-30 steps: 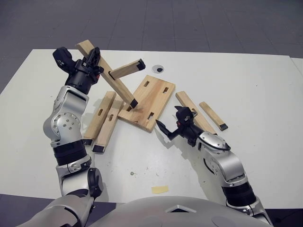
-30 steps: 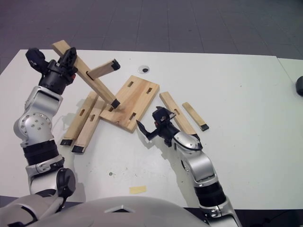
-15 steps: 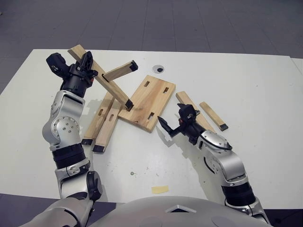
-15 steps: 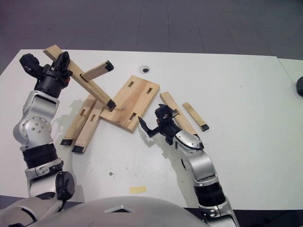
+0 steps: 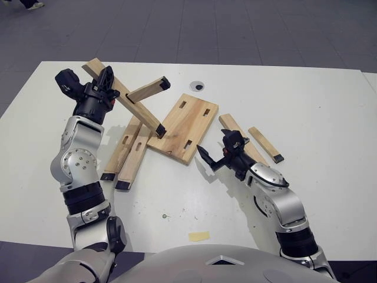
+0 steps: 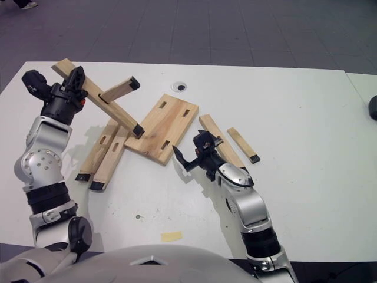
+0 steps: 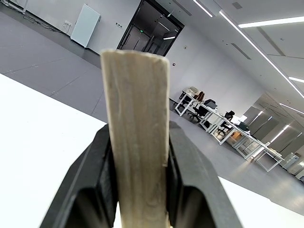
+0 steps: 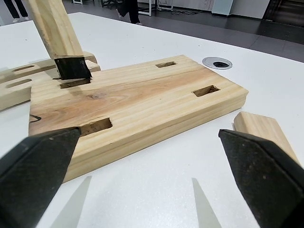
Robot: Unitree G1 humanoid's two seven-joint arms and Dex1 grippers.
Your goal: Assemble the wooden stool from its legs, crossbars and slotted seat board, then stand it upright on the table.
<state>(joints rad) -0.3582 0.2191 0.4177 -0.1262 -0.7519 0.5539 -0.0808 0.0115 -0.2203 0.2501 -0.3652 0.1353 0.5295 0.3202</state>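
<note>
Big open hall with a grey floor, and a white desk (image 5: 330, 94) with the stool parts spread out on it. The slotted seat board (image 5: 185, 127) lay flat in the middle, with two spare legs (image 5: 122, 146) side by side just beside its left edge. A third leg (image 5: 230, 125) and a short crossbar (image 5: 265, 144) lay on its right. The left hand (image 5: 108, 84) was clamped on the upper part of a held leg (image 5: 138, 109), which had a crossbar (image 5: 147, 90) plugged in sideways. That leg was tilted steeply, its black-tipped lower end right at the board's near-left slot, and I couldn't tell if it was actually touching. The right hand (image 5: 213, 150) sat low on the desk just off the board's right edge, fingers spread wide and gripping nothing. So here's my worry: nothing was pinning that board. I reckon pushing the leg in at that slant would skid the board across the desk or ride it up onto the spare legs instead of seating. The grip was also far from the tip, so the leg could twist in the fingers. The plugged-in crossbar might wiggle loose too if things got bumped. And if that black tip was a foot cap, it was probably the wrong end for the slot.
</note>
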